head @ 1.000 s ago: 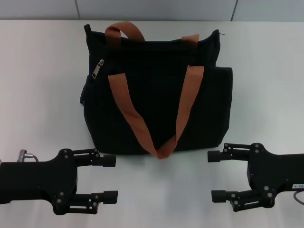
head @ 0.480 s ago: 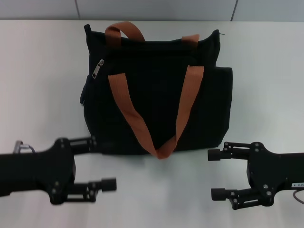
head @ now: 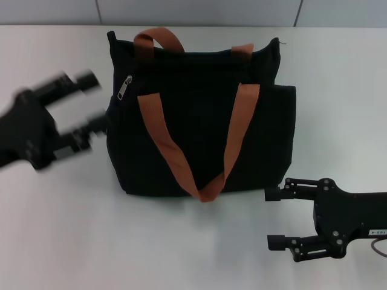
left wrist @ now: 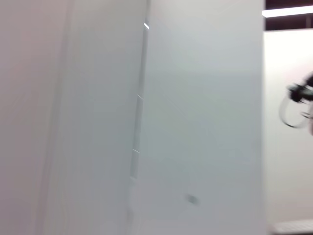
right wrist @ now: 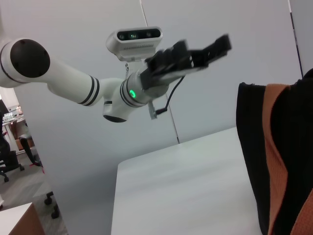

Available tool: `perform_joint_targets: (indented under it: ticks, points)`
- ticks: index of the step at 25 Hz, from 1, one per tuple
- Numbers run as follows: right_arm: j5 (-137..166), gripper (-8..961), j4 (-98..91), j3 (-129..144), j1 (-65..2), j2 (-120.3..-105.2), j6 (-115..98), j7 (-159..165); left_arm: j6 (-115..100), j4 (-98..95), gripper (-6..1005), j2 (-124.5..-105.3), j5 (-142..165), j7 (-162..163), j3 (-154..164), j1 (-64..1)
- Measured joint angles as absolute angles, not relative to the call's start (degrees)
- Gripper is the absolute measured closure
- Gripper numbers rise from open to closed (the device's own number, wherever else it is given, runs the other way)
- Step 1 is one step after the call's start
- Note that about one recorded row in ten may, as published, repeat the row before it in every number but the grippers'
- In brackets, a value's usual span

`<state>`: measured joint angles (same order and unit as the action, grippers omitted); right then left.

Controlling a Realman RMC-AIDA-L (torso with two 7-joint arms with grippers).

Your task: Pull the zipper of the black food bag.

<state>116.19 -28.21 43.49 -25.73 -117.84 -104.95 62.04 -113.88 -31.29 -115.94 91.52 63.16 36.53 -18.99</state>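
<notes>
The black food bag (head: 199, 121) stands on the white table (head: 338, 78) with one rust-orange handle (head: 181, 154) hanging down its front. The silver zipper pull (head: 124, 87) hangs at the bag's upper left corner. My left gripper (head: 92, 101) is open, blurred with motion, just left of the bag near the zipper pull. It also shows in the right wrist view (right wrist: 203, 54). My right gripper (head: 272, 219) is open and empty, low at the front right, apart from the bag. The bag's edge shows in the right wrist view (right wrist: 283, 152).
A grey wall (head: 199, 12) runs behind the table's far edge. The left wrist view shows mostly blurred wall panels (left wrist: 146, 122). Bare table lies in front of the bag and to both sides.
My left arm has swung up from the front left of the table to the bag's left side by the zipper pull. The right gripper and the bag have stayed put.
</notes>
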Motion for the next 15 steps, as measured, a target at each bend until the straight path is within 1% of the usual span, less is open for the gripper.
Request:
perform_joint_targets:
  ticks: [4, 5, 6, 15]
  points:
    - [116.2, 135, -28.2, 43.5, -25.7, -117.76, -104.9, 62.1, -110.6, -31.2, 260, -115.14, 91.0, 63.1, 32.0, -19.4]
    - [116.2, 135, -28.2, 43.5, -25.8, -117.73, -104.9, 62.1, -107.4, -31.2, 260, -114.25, 91.2, 63.1, 31.6, -19.6]
    - [116.1, 135, -28.2, 43.5, -25.8, -117.71, -104.9, 62.2, -107.4, -31.2, 260, -114.25, 91.2, 63.1, 31.6, -19.6]
    - [116.1, 134, -28.2, 43.4, -25.6, -117.53, -104.9, 62.7, -97.8, -31.7, 263, -112.3, 97.5, 61.1, 32.0, -19.2]
